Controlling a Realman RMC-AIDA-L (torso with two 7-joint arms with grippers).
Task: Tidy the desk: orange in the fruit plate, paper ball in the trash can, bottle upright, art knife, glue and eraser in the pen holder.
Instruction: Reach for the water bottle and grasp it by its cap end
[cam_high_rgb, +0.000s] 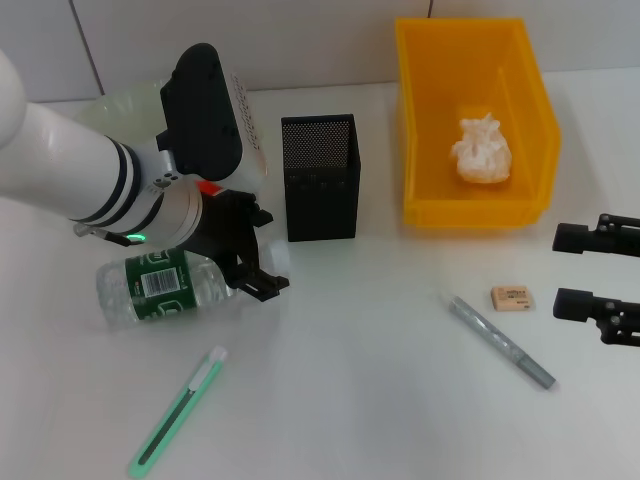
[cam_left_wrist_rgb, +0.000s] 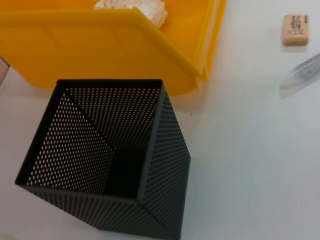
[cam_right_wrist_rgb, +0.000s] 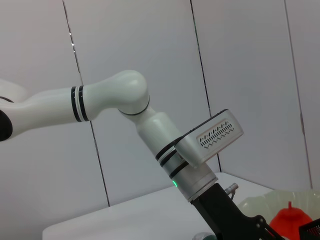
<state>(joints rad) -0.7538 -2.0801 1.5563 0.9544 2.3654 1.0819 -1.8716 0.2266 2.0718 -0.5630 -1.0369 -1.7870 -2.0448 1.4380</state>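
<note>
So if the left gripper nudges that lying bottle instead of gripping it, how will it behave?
The bottle lies on its round side on the smooth table, so it will probably roll. It looks clear, thin-walled and possibly empty, so likely light and a bit squashy. The left gripper is at its cap end.

On the worktop, the pen holder stands left of the bin, which holds the paper ball. The bottle lies at left, the knife in front; eraser and glue lie at right.
</note>
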